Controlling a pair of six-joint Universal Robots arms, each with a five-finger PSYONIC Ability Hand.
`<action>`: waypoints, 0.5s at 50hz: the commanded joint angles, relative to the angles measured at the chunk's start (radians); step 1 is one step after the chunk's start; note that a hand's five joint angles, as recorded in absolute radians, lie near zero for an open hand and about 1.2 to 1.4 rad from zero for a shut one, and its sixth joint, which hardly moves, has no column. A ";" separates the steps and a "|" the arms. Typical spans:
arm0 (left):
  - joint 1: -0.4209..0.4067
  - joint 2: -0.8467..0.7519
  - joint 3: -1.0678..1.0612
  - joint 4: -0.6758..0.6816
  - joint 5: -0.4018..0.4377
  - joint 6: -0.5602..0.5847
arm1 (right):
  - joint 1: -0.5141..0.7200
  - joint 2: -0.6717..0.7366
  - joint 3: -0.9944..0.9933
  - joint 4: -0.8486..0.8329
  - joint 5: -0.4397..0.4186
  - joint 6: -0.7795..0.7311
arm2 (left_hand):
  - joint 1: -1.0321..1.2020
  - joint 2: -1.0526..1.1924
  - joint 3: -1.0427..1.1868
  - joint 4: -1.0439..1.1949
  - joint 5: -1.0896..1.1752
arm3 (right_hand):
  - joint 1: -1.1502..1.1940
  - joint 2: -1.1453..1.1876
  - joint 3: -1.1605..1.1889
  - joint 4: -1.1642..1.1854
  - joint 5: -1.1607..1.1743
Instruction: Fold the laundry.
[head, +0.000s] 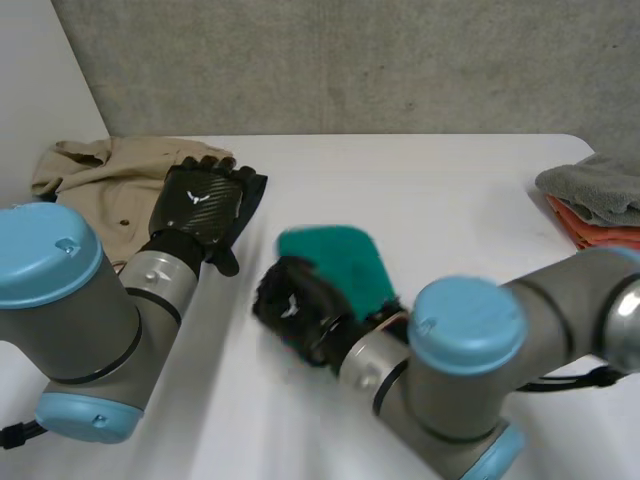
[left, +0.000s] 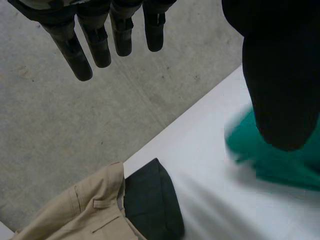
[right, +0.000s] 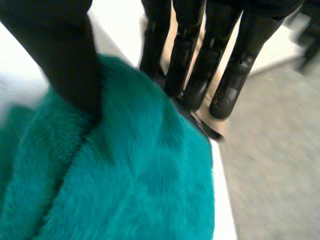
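The green fleece cloth (head: 335, 258) is held in the right hand near the middle of the white table (head: 430, 190). From the right wrist you can see the thumb (right: 65, 55) dug into the top of the fleece (right: 125, 190). The fingers (right: 200, 55) run straight down behind its far edge, close together, so the cloth is nipped between them. Over on the left side, the left hand (head: 205, 205) hangs above a dark cloth (head: 255, 192) that lies against a beige garment (head: 95, 175). Its fingers (left: 85, 47) are straight, slightly apart and hold nothing. A grey towel (head: 595, 185) rests on an orange cloth (head: 600, 232) at the table's right edge.
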 joint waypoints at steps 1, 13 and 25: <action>-0.020 -0.029 0.050 0.006 -0.004 -0.033 | -0.008 -0.011 0.008 -0.007 0.074 0.163 | -0.028 -0.030 -0.036 -0.029 -0.049 | -0.462 -0.604 -0.611 -0.633 -0.647; -0.144 -0.178 0.193 -0.010 -0.004 -0.148 | -0.304 -0.153 -0.066 0.190 0.118 0.931 | -0.019 -0.020 -0.027 -0.020 -0.039 | -0.462 -0.604 -0.611 -0.633 -0.647; -0.178 -0.335 0.257 -0.172 -0.084 -0.139 | -0.297 0.150 -0.340 0.478 0.099 0.802 | -0.007 -0.008 -0.015 -0.008 -0.027 | -0.462 -0.604 -0.611 -0.633 -0.647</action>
